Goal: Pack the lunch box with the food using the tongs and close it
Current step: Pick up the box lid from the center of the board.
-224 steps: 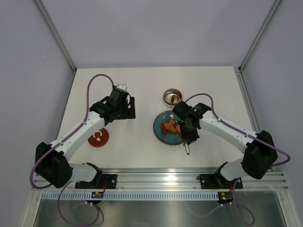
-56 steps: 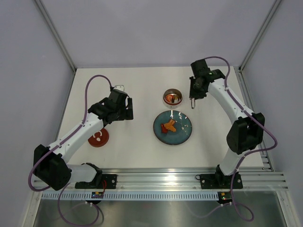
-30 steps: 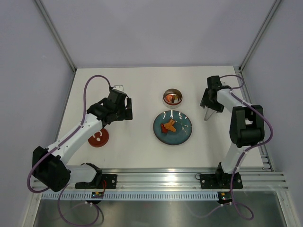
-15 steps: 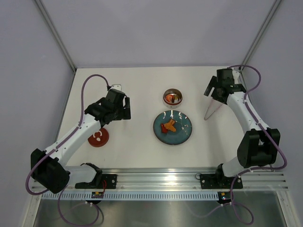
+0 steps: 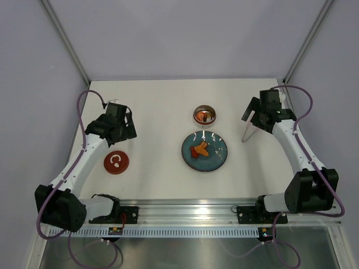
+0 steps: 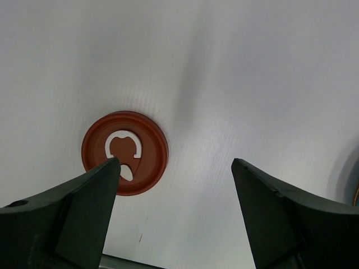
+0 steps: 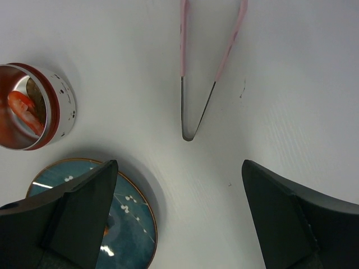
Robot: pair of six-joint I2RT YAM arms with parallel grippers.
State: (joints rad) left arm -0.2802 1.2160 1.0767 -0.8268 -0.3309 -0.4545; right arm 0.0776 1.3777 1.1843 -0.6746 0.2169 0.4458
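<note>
Only wrist views show left gripper [image 6: 175, 162] and right gripper [image 7: 179, 162] jaws spread, empty.

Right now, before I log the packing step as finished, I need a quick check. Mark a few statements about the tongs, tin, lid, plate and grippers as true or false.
1. The slim silvery metal tongs lie on the table, free of the right gripper. True.
2. The small round steel tin is empty. False: a red-orange food piece sits inside.
3. The red round lid covers the tin. False: it lies alone on the table, near the left gripper.
4. Orange and red food pieces lie on the wide teal plate. True.
5. The left gripper is shut. False: its jaws stand wide open.
</note>
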